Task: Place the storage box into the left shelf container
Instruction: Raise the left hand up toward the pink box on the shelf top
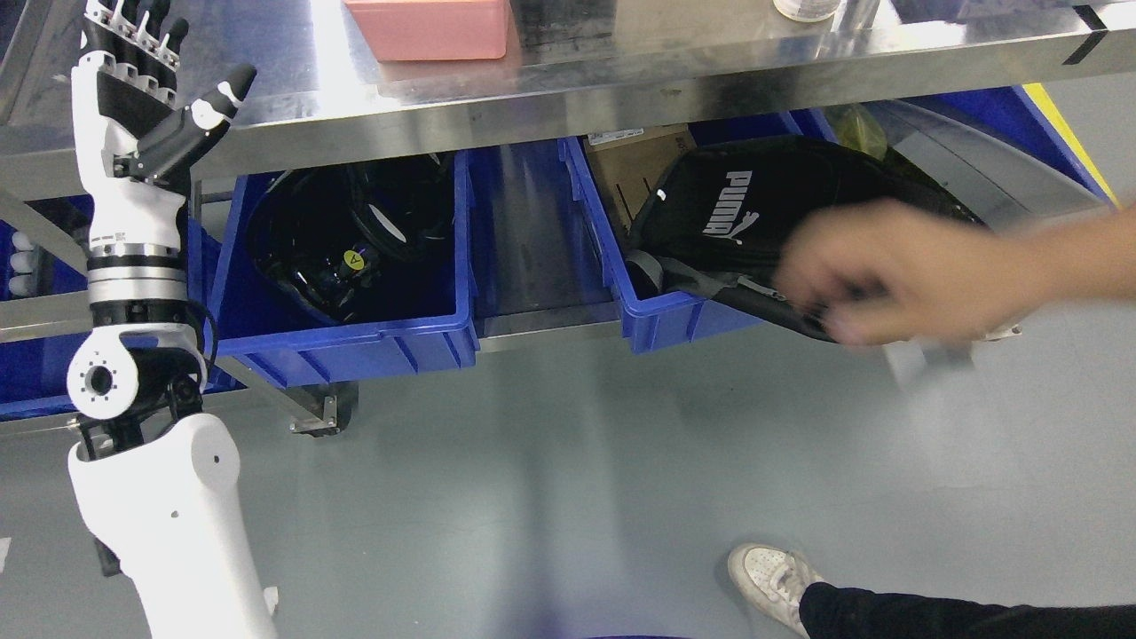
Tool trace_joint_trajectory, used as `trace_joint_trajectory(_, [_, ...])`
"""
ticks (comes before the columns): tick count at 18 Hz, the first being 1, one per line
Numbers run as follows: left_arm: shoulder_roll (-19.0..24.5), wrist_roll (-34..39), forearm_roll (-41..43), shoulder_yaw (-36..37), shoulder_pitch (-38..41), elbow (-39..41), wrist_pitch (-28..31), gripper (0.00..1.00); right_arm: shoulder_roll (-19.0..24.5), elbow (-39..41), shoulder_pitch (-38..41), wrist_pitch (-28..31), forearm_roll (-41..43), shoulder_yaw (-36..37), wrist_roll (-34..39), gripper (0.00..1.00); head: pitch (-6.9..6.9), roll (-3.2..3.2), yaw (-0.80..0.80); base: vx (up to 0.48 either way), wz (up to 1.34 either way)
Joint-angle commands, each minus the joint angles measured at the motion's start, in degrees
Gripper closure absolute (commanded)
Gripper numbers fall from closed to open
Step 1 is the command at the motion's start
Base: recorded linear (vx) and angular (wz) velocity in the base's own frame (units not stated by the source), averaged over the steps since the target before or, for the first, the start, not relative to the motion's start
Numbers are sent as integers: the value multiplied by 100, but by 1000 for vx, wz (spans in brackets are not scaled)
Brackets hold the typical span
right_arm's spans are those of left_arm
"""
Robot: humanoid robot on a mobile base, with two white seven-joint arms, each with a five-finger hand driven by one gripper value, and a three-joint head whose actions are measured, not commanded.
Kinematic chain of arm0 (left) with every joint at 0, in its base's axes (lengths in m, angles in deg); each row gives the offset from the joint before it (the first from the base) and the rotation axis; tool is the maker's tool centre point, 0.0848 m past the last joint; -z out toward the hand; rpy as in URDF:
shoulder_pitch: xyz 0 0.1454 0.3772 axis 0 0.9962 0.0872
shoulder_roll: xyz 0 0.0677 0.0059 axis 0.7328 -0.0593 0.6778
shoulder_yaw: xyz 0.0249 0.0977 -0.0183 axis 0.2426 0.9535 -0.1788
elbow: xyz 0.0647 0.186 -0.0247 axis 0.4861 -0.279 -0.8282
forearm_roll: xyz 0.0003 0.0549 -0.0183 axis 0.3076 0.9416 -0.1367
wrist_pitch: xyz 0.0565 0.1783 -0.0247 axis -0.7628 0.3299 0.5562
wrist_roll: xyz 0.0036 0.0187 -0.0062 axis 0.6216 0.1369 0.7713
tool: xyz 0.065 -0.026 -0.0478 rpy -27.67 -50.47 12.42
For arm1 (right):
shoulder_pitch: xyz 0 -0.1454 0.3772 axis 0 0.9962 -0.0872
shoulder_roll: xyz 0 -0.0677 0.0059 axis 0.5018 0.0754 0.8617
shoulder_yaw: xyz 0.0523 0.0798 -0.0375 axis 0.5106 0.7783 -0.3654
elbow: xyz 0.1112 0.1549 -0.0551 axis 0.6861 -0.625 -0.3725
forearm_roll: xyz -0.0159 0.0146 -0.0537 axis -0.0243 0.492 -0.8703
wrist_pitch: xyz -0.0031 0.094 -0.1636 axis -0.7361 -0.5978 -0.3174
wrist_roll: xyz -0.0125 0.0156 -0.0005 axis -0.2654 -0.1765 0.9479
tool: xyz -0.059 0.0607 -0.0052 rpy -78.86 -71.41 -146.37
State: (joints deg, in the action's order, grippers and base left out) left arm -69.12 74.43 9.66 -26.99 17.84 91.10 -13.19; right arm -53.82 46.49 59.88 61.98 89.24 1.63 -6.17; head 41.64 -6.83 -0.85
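A pink storage box point(428, 28) lies on the steel table top point(621, 62) at the upper middle. My left hand point(146, 75) is raised at the far left, left of the box, fingers spread and holding nothing. Under the table, a blue container point(355, 342) on the left of the lower shelf holds black gear. A second blue container point(661, 315) to its right holds a black Puma bag point(754, 213). My right arm does not show.
A person's blurred hand point(887, 271) reaches in from the right over the Puma bag. The person's white shoe point(772, 581) and dark trouser leg stand on the grey floor at the lower right. A steel shelf leg with a caster point(324, 413) stands below the left container.
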Motion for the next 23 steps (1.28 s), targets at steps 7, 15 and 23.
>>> trace_joint_trajectory(7, [630,-883,8,-57,-385,-250,-263,0,-100,100,-26,7,123,0,2,0,0,0,0,0,0])
trace_joint_trajectory(15, [2564,-2714,262,1248,-2029,-1648,-316,0,-100,100,-18,-1,123,0,2,0,0,0,0,0,0])
trace_joint_trajectory(23, [2717,-3735,1949,3080,-3638,-3870,-1933,0,-100,100,-26,7,123,0,2,0,0,0,0,0,0])
